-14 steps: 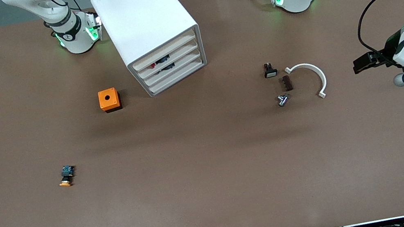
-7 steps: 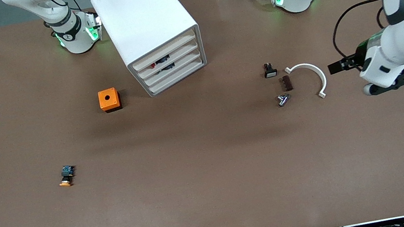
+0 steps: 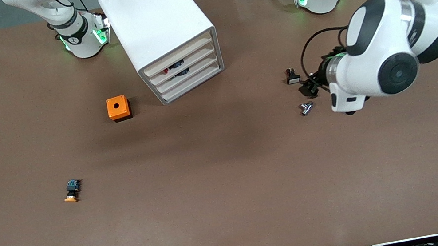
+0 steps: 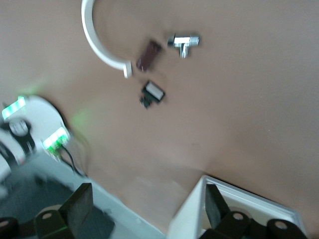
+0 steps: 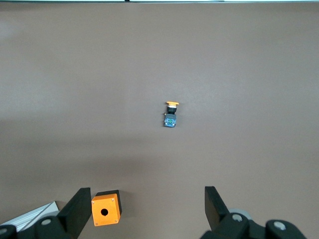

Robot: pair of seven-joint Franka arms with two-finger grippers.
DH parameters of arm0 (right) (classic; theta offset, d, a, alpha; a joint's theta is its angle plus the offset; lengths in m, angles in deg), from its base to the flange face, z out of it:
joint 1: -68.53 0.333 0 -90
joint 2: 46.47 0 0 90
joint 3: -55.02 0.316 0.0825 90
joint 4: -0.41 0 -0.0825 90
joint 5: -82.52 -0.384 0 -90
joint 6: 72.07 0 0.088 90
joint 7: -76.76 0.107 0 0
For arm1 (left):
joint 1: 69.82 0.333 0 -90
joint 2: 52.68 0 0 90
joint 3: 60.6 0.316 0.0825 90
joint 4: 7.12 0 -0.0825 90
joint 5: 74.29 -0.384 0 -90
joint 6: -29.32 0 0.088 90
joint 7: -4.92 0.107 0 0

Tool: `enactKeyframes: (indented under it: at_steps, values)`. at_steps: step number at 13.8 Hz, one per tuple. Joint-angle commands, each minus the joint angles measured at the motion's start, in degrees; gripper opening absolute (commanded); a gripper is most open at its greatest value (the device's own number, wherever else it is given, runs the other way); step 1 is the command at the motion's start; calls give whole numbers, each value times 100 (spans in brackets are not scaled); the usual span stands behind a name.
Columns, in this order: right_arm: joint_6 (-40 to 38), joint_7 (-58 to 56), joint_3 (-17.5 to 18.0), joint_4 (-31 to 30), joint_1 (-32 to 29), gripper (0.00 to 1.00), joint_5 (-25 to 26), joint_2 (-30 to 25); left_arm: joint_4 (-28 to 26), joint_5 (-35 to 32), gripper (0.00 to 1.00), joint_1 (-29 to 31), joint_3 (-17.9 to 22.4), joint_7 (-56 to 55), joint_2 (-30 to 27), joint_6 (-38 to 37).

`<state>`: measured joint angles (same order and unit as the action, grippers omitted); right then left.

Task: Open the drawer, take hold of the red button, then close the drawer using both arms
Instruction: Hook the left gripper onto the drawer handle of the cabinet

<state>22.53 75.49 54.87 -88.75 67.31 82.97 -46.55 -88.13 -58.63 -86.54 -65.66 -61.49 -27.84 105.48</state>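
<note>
The white cabinet (image 3: 159, 25) stands near the arms' bases with all its drawers (image 3: 185, 73) pushed in. In the gap above the second drawer shows a red cap with a dark body, the button (image 3: 167, 71). My left gripper (image 4: 148, 199) hangs open and empty over the small parts at the left arm's end of the table, and its black hand (image 3: 308, 88) sticks out from under the white forearm. The cabinet's corner (image 4: 234, 209) lies by one of its fingers. My right gripper (image 5: 147, 198) is open and empty, high over bare table at the right arm's end.
An orange cube with a hole (image 3: 118, 108) sits beside the cabinet. A yellow-capped button (image 3: 71, 190) lies nearer the camera. A black switch (image 3: 292, 76) and a silver fitting (image 3: 306, 108) lie by the left hand. A white arc (image 4: 97, 42) and a brown piece (image 4: 148, 55) lie there too.
The left arm has swung in from its end of the table toward the middle and now covers the white arc and brown piece. The right arm has not moved.
</note>
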Motion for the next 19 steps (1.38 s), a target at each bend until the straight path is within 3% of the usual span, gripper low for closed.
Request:
enactKeyframes:
  at_steps: [1,9,14,16,19]
  values:
    - [24,-22,-3,-75,25,100,104,-107,253,480,100,-147,13,-914,494,-163]
    - [24,-22,-3,-67,25,100,104,-107,384,2132,100,-437,-65,-3886,1813,-13]
    - [24,-22,-3,-67,25,100,104,-107,367,2669,99,-437,-715,-5310,2481,-22]
    - [24,-22,-3,-67,25,100,104,-107,367,2862,99,-612,-804,-5759,2666,-22]
    - [24,-22,-3,-67,25,100,104,-107,367,3065,84,-858,-804,-5796,2790,-22]
